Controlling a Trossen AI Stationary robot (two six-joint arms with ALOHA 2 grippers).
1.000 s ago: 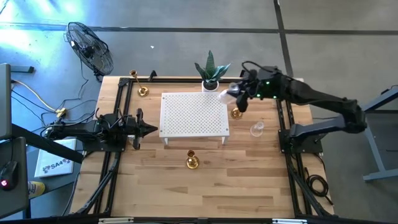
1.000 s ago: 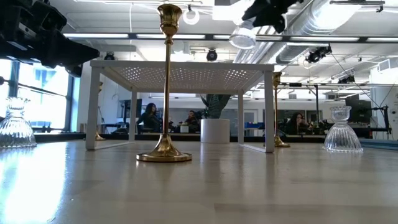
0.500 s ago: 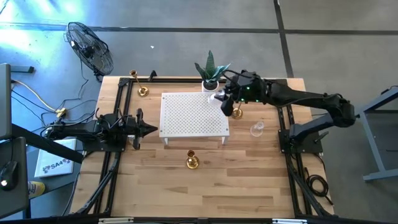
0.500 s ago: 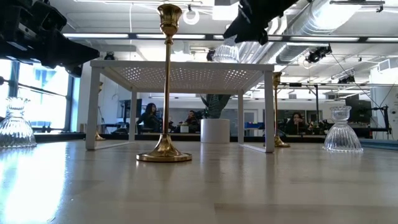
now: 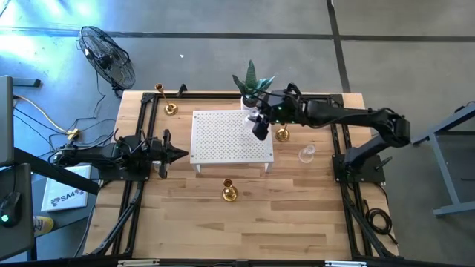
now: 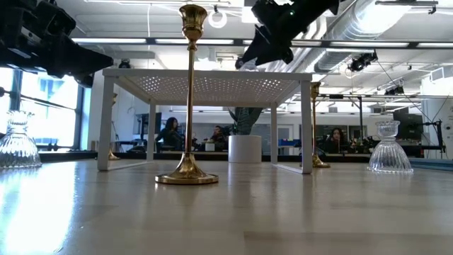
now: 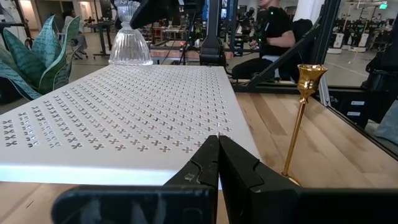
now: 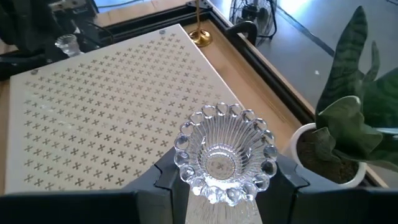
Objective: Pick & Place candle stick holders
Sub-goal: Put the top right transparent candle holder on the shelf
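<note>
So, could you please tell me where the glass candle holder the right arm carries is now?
In the high view, the glass holder sits in the right end effector at the white perforated stand's far right corner, beside the potted plant.

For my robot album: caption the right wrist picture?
Right tool holds glass candle holder over white perforated stand.

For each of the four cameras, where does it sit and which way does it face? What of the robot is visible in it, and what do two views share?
High view: above the table, looking straight down; both arms show, the right gripper over the white perforated stand.
Low view: at table-top height, looking level under the stand toward the room; the right arm enters from above.
Left wrist view: on the left arm, looking across the stand; the shut left gripper shows.
Right wrist view: on the right arm, looking down at the glass holder it holds.
Shared: the left wrist view shows this glass holder too.
</note>
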